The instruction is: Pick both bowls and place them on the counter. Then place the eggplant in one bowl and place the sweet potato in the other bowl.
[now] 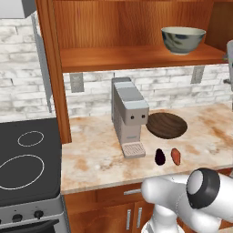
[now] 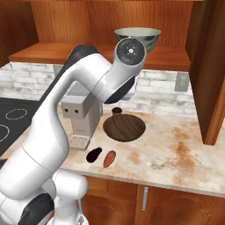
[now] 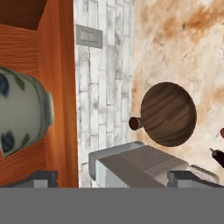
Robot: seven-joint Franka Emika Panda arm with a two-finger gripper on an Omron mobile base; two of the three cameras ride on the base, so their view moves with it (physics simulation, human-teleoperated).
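Left base view has the grey-green bowl (image 1: 183,39) standing upright on the wooden shelf (image 1: 136,58) above the tabletop (image 1: 100,159). Below it, the wooden bowl (image 1: 166,125) already lies on the stone just beside the coffee machine (image 1: 129,116), with the eggplant (image 1: 160,156) and the sweet potato (image 1: 175,156) side by side near the front edge, apart from each other and from either bowl. So one bowl is down and the glazed one is left to fetch.

Right base view shows the arm raised, its wrist level with the shelf and partly in front of the grey-green bowl (image 2: 137,36); the fingers themselves are hidden here. The wooden bowl (image 2: 124,127) sits behind the eggplant (image 2: 94,154) and sweet potato (image 2: 110,158), and a small dark cup (image 2: 117,111) stands at its far rim.

Hand view is rolled on its side: the grey-green bowl (image 3: 19,114) lies at the left edge on the shelf, off to one side of the end effector (image 3: 114,178), not between the tips. The fingertips (image 3: 41,178) stand wide apart with nothing between them.

The glazed bowl looks rigid, smooth and likely slippery and breakable, probably heavier than the wooden one. A pinch over the pale rim, one finger inside and one outside, looks the safest hold, since the rounded body is too wide to span.
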